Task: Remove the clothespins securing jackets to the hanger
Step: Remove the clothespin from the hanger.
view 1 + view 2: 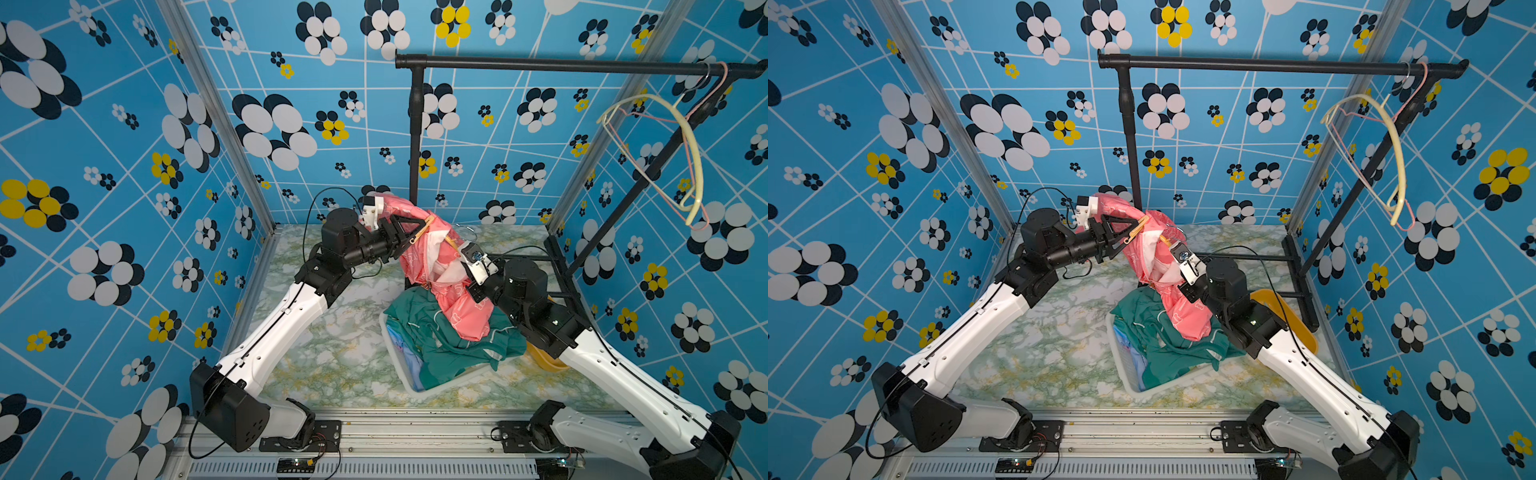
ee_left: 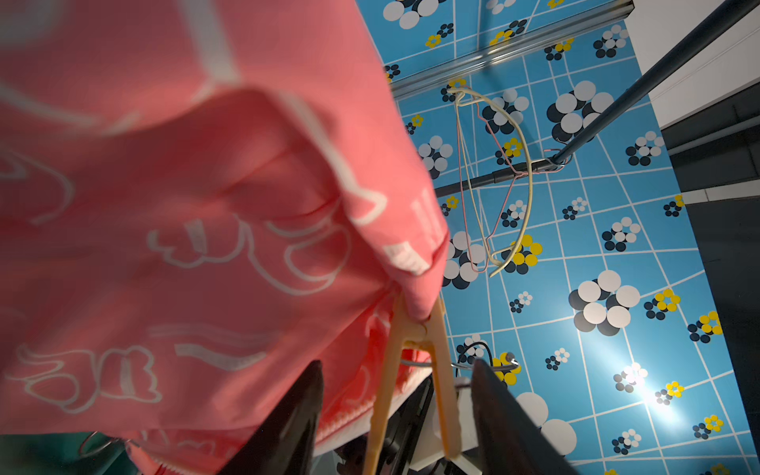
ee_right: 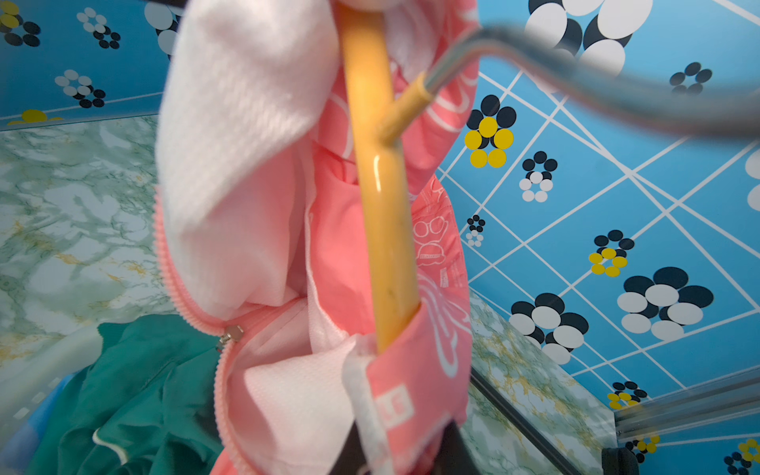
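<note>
Top views, basket: I take the white basket (image 1: pixel 409 388) on the marbled surface (image 1: pixel 332 353) as my reference.
Top views, teal jacket: the teal jacket (image 1: pixel 453 349) lies crumpled in the basket and spills over its rim.
Top views, pink jacket: the pink jacket (image 1: pixel 465 316) hangs raised above the basket's far edge, with its tail draped onto the teal jacket.
Top views, clothespin: the tan clothespin (image 1: pixel 422 230) is pinched on the pink jacket's top fold, above and beyond the basket's far-left corner.
Top views, left claw: my left claw (image 1: pixel 417 233) sits at the clothespin, one finger on each side of it.
Top views, right claw: it is at the pink jacket's right side over the basket's far side, partly hidden by its own camera.
Left wrist, clothespin: its mouth (image 2: pixel 415 320) bites the pink hem, and its legs run back between my fingers (image 2: pixel 288 423).
Left wrist, left claw: the fingers are apart and straddle the legs. Space shows on either side, and I cannot tell if a pad touches.
Right wrist, hanger: the yellow hanger (image 3: pixel 382 214) runs inside the open pink jacket and disappears into the collar.
Right wrist, right claw: my right claw (image 3: pixel 401 456) is clamped on the pink collar edge.
Right wrist, teal jacket: it shows below the zip, in the basket.
</note>
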`<state>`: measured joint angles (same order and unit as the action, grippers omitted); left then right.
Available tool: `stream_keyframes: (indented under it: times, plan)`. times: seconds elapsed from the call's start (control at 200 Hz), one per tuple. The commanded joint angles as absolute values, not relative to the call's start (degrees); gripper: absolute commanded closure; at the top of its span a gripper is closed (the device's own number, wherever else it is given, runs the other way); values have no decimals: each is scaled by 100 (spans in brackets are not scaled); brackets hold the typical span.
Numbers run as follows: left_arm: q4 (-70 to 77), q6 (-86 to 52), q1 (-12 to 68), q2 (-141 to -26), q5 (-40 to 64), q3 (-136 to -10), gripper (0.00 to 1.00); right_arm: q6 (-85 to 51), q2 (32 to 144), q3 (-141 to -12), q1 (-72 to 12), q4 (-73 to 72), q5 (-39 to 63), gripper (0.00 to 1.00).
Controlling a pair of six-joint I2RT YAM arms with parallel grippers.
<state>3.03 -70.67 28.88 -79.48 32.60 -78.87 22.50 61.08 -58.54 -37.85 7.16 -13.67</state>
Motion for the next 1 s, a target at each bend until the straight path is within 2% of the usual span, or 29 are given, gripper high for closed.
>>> stream_keyframes:
  times: [0.0,0.215,0.23,0.275,0.62,0.705,0.999]
  plan:
    - [482,-6995,2975,-8033,3339,-8077,45,2224,6046,-6062,-3827,360,-1441,100]
    - [586,-7035,3032,-8120,3386,-8104,56,2224,6095,-6065,-3832,360,-1481,100]
    - [593,-7045,3032,-8130,3392,-8104,60,2224,6092,-6064,-3832,360,-1482,100]
    - [627,-7066,3035,-8157,3401,-8104,66,2229,6095,-6059,-3832,352,-1490,100]
    - [483,-6787,2984,-8185,3263,-8209,89,2242,6069,-6025,-3832,393,-1589,100]
    - [442,-6706,2979,-8200,3269,-8252,100,2241,6051,-6012,-3832,387,-1616,100]
    - [88,-5998,2960,-8126,3221,-8453,100,2300,6141,-6073,-3823,413,-1908,100]
